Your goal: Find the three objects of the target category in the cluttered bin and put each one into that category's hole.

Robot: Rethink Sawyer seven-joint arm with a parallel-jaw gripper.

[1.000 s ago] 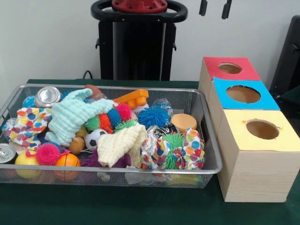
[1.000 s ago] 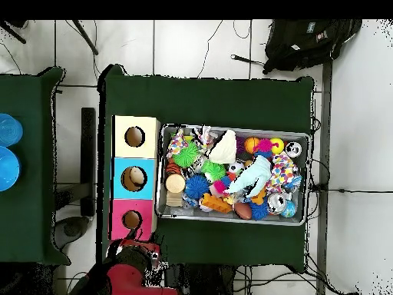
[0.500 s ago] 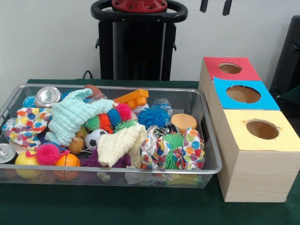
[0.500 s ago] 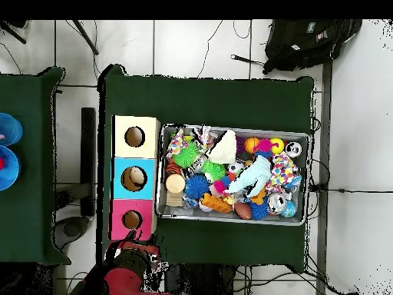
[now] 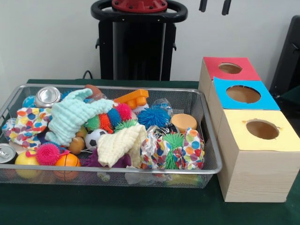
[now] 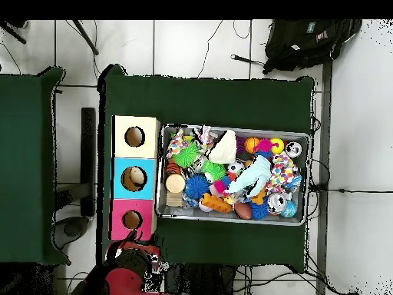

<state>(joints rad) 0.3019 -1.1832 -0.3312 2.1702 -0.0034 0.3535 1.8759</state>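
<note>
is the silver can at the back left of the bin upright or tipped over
Tipped. The can lies tilted on the clutter in the bin, its round silver end facing up and toward the front camera, not standing on its base.

A toy-filled wire mesh bin (image 5: 208,136) sits on the table (image 5: 140,206), with three wooden hole-topped boxes (image 5: 255,154) just beside its right edge.

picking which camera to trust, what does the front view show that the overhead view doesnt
Only the front view shows the tool as two dark tips at the top edge, and the boxes' wooden sides. Only the overhead view shows the backpack on the floor, a second green table and the whole table outline. Both show the wire bin of toys and cloths and the red, blue and yellow boxes with holes.
</note>
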